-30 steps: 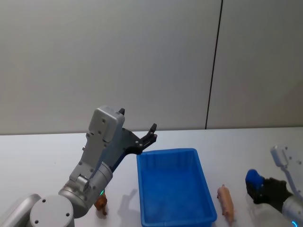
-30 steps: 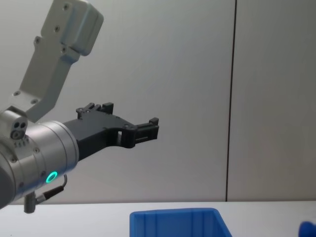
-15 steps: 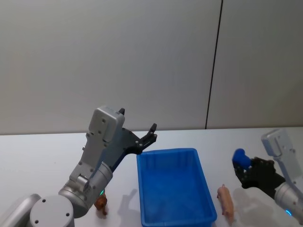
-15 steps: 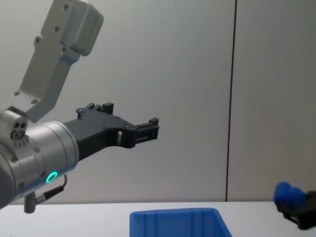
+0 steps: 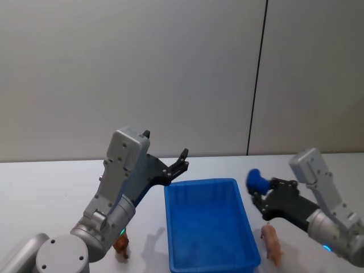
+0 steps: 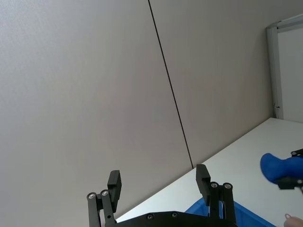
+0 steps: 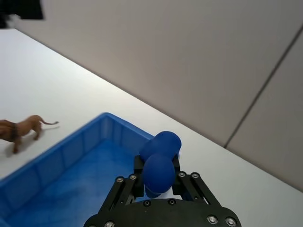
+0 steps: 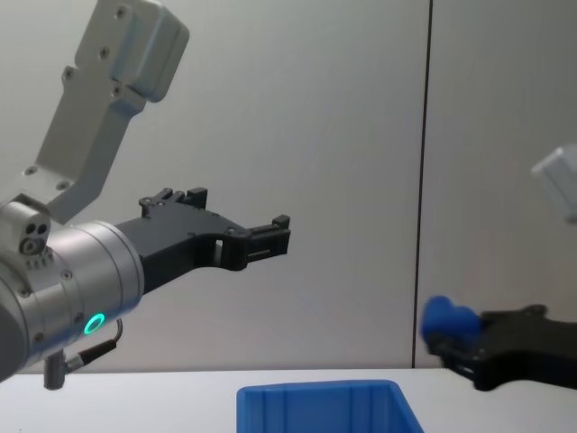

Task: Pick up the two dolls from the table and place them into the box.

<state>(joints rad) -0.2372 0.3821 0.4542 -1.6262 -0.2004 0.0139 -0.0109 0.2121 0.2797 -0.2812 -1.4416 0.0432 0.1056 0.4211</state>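
Left arm: the grey metal forearm slants up from the near left, and its wrist carries a lit green ring (image 8: 93, 323). The left gripper (image 6: 157, 175), black with angular fingers, hangs in the air near the far left corner of the box. Its fingers are spread wide with nothing between them.

White smooth table (image 5: 51, 179): flat and matte, running across the whole width.

Small brown dog-shaped doll (image 5: 120, 245): stands on the table at the near left of the box, apart from its wall. The left arm partly covers it in the head view. The right wrist view gives its long body, short legs and thin tail (the material is hard to judge).

Bright blue rectangular plastic box (image 5: 207, 227): thick rim, vertical ribs on the inner walls, bare floor. The chest view cuts off all but its far rim.

Pale pink elongated doll (image 5: 272, 243): lies on the table just beside the right wall of the box. Its shape is hard to make out.

Right arm: reaches in from the near right, forearm low, with the black right gripper (image 5: 260, 199) pointing left toward the box, raised off the table. It pinches a dark blue rounded two-lobed object (image 7: 160, 156), smooth and matte. The object hides the fingertips. Whether it is over the right rim or just beside it I cannot tell.
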